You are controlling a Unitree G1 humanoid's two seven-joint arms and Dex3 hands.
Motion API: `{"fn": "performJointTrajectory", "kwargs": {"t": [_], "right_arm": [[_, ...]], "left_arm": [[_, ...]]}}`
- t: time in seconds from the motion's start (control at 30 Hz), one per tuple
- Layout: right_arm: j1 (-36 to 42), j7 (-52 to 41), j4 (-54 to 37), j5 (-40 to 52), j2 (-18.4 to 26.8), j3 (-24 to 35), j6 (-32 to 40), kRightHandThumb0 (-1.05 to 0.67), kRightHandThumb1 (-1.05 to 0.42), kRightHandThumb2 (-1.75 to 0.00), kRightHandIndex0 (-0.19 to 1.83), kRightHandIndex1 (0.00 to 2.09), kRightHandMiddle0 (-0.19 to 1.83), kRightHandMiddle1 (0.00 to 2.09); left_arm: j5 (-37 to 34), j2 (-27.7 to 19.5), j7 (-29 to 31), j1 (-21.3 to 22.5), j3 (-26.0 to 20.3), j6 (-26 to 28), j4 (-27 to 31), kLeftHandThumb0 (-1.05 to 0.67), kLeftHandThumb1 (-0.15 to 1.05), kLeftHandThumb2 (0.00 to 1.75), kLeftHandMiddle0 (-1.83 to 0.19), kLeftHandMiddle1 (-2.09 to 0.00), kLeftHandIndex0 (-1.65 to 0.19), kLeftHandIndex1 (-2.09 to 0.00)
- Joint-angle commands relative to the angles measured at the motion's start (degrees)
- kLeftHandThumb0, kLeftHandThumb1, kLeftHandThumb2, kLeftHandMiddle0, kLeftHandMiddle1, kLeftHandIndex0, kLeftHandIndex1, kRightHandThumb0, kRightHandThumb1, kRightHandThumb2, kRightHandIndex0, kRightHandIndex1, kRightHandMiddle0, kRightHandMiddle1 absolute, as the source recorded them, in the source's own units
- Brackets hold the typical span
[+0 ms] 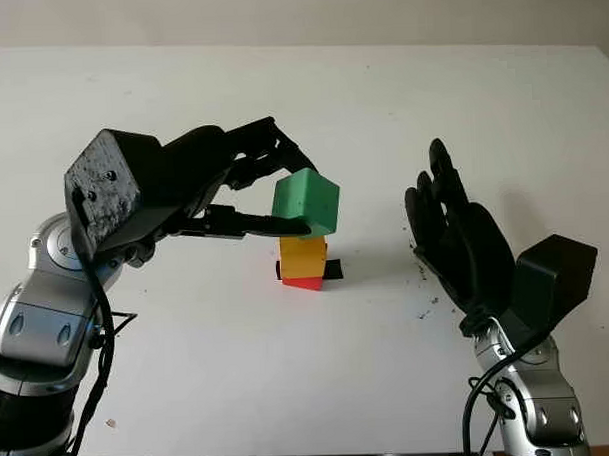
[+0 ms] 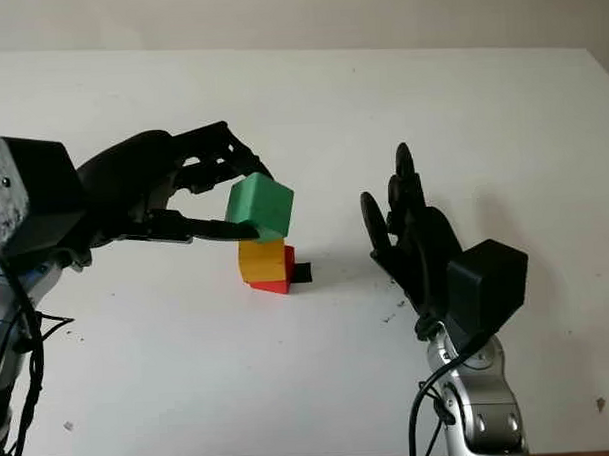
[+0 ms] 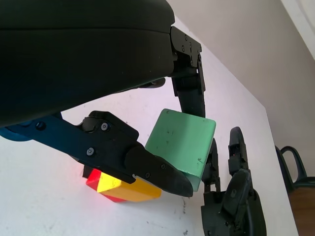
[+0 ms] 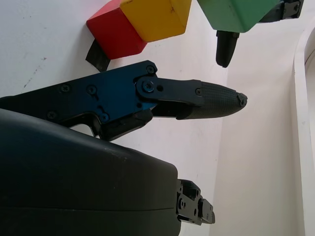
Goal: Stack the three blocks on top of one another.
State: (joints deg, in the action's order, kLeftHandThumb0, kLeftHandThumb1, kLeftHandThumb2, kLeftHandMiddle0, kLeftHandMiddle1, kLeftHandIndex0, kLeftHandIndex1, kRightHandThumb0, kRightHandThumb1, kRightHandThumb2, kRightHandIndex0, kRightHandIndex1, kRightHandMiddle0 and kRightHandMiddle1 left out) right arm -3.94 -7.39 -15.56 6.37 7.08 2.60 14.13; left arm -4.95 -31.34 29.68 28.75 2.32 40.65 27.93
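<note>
A yellow block (image 1: 303,255) sits on a red block (image 1: 303,282) near the middle of the white table (image 1: 380,95). My left hand (image 1: 273,189) is shut on a green block (image 1: 308,201), held tilted just above the yellow block. From the left wrist camera, the green block (image 3: 183,145) is pinched between thumb and fingers, with the yellow block (image 3: 129,189) and red block (image 3: 93,178) below. My right hand (image 1: 449,223) is open, standing upright to the right of the stack. The right wrist camera shows the red block (image 4: 114,34), yellow block (image 4: 155,17) and green block (image 4: 236,12).
A small black strip (image 1: 332,271) lies on the table beside the red block. Dark specks (image 1: 427,309) mark the table near my right hand. The table's front edge runs along the bottom of the head views.
</note>
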Motion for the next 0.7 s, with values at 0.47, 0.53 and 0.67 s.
{"fn": "performJointTrajectory", "kwargs": {"t": [0.47, 0.53, 0.67], "right_arm": [[0.21, -0.47, -0.79, 0.29, 0.26, 0.61, -0.36, -0.71, -1.05, -0.47, -0.19, 0.00, -0.19, 0.00], [0.17, -0.67, -0.84, 0.37, 0.33, 0.54, -0.27, -0.71, -1.05, -0.47, -0.19, 0.00, -0.19, 0.00], [0.29, -0.53, -0.60, -0.34, 0.45, 0.44, -0.92, -0.70, -1.05, -0.48, -0.19, 0.00, -0.19, 0.00]], "left_arm": [[0.54, -3.09, 0.12, 0.68, 0.09, 3.51, 2.80, -0.40, 1.05, 0.12, -0.22, -0.05, -0.22, -1.60], [0.98, -3.79, 0.22, 0.75, 0.40, 3.90, 3.13, -0.39, 1.05, 0.10, -0.23, -0.05, -0.23, -1.58], [1.51, -4.54, 0.14, 0.81, 0.53, 3.84, 3.36, -0.39, 1.05, 0.09, -0.24, -0.06, -0.24, -1.56]]}}
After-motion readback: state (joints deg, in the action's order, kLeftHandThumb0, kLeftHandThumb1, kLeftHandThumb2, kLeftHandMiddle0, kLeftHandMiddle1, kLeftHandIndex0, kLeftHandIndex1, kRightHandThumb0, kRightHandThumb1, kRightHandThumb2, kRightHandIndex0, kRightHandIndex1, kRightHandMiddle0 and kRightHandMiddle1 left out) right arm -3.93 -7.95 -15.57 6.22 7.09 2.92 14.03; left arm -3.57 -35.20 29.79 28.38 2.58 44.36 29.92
